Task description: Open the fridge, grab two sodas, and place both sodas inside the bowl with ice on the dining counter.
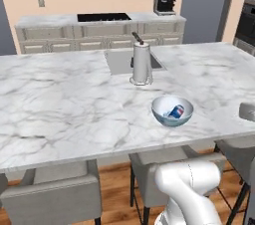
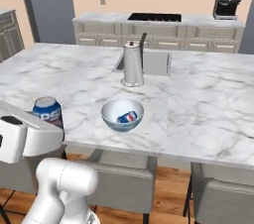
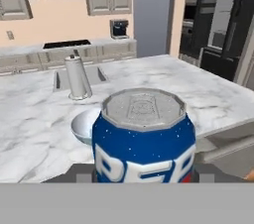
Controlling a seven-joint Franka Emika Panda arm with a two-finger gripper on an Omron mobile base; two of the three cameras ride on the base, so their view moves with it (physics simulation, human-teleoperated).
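We have one soda [image 2: 127, 117] lying in the bowl with ice [image 2: 122, 115] near the dining counter's [image 2: 208, 104] front edge, and our gripper [image 3: 144, 181] grasps the second soda [image 3: 144, 141], still to be dropped in.

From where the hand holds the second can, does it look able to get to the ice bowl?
Probably yes. The hand grips an upright blue soda can beside the light blue round bowl; bare marble lies between, and the paper towel roll stands behind. One can already lies inside.

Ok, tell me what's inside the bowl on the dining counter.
One soda can lies on its side in the bowl. The rim hides the bottom; no ice can be made out.
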